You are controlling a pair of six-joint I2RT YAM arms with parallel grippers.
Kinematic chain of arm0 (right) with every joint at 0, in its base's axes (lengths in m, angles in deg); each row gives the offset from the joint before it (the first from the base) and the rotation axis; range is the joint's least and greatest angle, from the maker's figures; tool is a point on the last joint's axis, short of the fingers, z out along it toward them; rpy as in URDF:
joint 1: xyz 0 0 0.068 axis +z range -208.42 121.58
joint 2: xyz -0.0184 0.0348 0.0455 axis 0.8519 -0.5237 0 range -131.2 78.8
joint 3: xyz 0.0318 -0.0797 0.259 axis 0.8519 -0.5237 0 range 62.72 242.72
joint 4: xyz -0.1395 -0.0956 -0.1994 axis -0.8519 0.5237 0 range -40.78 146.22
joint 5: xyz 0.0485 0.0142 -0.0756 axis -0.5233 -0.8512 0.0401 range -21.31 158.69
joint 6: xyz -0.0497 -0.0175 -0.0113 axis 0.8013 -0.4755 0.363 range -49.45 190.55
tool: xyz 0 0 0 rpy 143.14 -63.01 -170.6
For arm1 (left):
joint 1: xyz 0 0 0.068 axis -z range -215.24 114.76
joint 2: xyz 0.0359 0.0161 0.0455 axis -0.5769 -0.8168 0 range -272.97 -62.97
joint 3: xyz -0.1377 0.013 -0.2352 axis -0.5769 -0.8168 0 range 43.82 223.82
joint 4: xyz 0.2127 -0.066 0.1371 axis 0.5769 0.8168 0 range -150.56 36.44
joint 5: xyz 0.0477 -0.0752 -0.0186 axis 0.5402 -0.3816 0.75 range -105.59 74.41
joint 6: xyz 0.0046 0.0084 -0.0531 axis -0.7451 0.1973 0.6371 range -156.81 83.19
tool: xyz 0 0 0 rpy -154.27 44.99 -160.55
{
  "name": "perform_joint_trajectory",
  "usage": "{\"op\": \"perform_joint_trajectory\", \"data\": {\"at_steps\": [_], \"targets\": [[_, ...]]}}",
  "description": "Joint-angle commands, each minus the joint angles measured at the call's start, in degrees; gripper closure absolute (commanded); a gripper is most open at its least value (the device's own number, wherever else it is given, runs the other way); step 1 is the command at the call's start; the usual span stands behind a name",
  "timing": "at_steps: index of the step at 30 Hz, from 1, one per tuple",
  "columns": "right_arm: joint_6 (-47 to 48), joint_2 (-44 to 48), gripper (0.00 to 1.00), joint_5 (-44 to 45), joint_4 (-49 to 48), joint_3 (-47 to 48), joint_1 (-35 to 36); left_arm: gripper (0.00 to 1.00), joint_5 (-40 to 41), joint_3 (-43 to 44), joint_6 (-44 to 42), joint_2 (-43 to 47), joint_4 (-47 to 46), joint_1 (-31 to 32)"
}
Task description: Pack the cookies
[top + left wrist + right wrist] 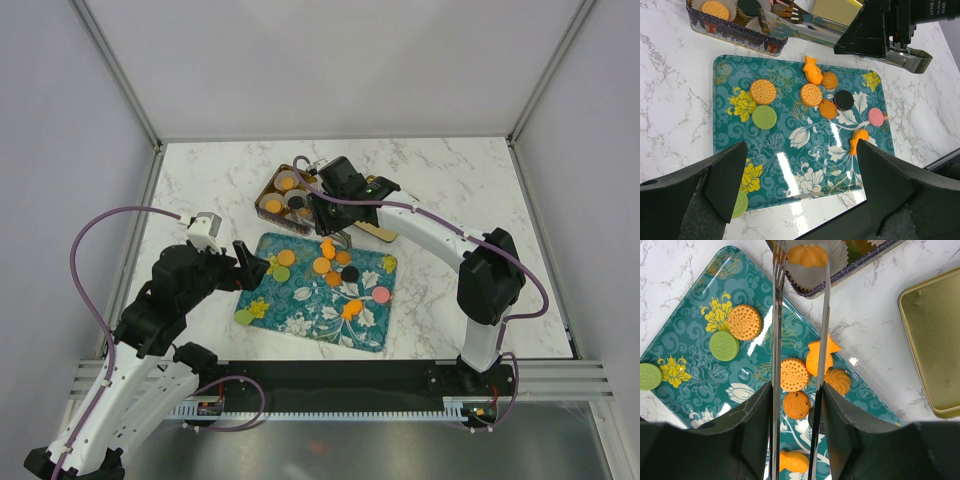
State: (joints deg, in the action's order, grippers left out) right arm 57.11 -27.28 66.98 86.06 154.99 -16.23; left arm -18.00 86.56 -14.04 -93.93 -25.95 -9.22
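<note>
Right end effector (797, 390) clamps silver tongs (776, 340), a ridged orange cookie (807, 255) between their tips; left end effector (801, 150) spread apart.

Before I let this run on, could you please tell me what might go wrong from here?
The orange scalloped cookie is pinched only at the tips of the metal tongs above a white paper cup; it could slip or land askew. The right pincer could lose its hold on the tongs.

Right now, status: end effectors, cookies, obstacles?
Left end effector open above tray. Right end effector shut on tongs; orange cookie between tips, over tin. Nothing blocking.
</note>
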Motion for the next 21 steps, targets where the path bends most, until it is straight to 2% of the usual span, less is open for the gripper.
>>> {"op": "perform_joint_trajectory", "data": {"at_steps": [1,8,12,21], "targets": [[0.6,0.8,0.50,-0.3,-2.1,0.5,-0.2,0.02,0.7,-0.1,-1.5,0.1,-0.8,0.3],[0.7,1.0,0.44,-0.4,-2.0,0.6,-0.2,0.02,0.7,-0.1,-1.5,0.2,-0.9,0.3],[0.7,1.0,0.44,-0.2,-2.0,1.0,-0.2,0.02,0.7,0.0,-1.5,0.3,-0.8,0.3],[0.3,3.2,0.54,-1.4,-2.1,1.5,-3.0,0.02,0.7,0.0,-1.5,0.2,-0.9,0.3]]}}
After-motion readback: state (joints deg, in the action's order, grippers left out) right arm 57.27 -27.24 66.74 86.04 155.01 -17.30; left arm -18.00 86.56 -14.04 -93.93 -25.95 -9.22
